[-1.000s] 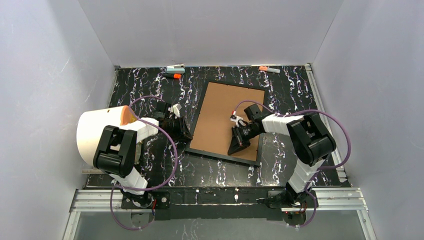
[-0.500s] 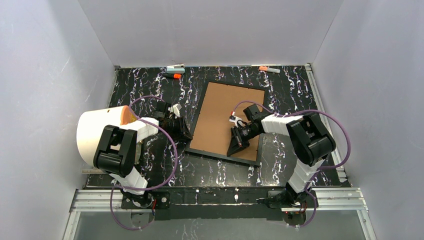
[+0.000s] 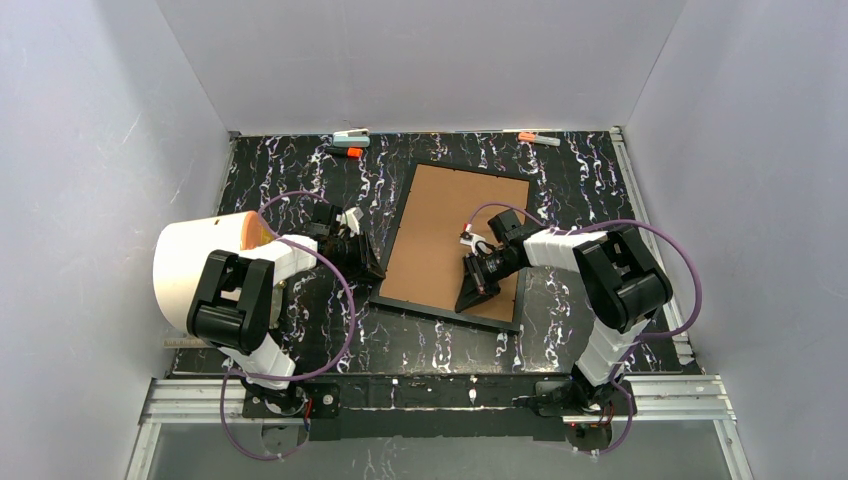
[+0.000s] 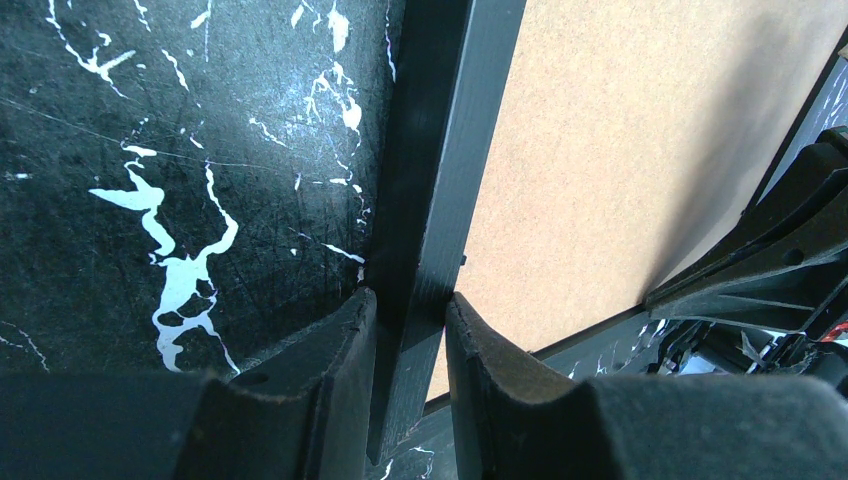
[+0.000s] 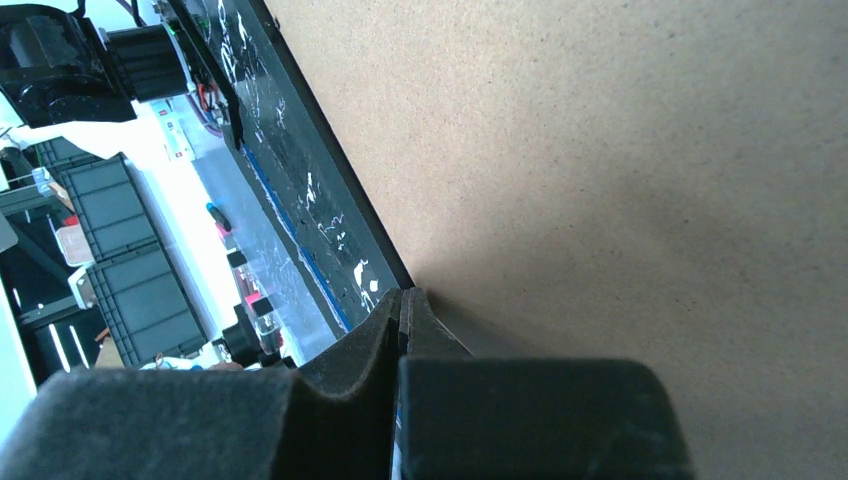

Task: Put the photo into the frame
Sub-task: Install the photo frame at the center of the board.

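A thin black frame [image 4: 450, 180] lies flat in the middle of the black bench [image 3: 300, 170], which has white marble lines on it. The frame is turned a little, so its far end leans to the right. A plain brown backing board [image 3: 455, 235] fills the inside of the frame and faces up. The left end effector [image 4: 410, 300] is at the frame's left side, close to the near left corner. Its two fingers are clamped on the black rail, one finger on the bench side and one on the board side. The right end effector [image 5: 403, 300] is on the near right part of the brown board, just beside the frame's near rail. Its two fingers are pressed tight together with nothing between them, and their tips rest on the board. Three pens [image 3: 348, 152], two with orange bits, lie along the far edge of the bench. A big white round thing [image 3: 195, 270] with an orange inside sits at the left side, partly behind the left arm.
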Available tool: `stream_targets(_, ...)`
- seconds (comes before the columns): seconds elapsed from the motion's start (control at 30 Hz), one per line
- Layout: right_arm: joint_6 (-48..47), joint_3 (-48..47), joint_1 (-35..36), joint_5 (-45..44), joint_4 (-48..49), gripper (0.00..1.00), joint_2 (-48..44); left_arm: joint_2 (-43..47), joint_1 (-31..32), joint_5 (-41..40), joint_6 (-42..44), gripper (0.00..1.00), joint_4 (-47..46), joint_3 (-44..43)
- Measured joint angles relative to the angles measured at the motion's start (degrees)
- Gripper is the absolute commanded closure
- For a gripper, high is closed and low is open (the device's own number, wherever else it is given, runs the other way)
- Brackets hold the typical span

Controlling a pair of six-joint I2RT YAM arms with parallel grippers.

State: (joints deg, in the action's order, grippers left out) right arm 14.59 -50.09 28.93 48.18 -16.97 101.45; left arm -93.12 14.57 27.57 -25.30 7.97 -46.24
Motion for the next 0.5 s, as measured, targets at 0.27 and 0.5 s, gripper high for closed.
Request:
stream_targets(0.27,0.2,0.0,0.0,-1.2,-0.5,0.93,0.0,0.0,0.0,0.0,0.0,0.77,0.0,0.0)
stream_targets(0.5,0.6,0.0,0.0,-1.5,-0.5,0.92,0.2,0.0,0.0,0.0,0.0,0.77,0.0,0.0)
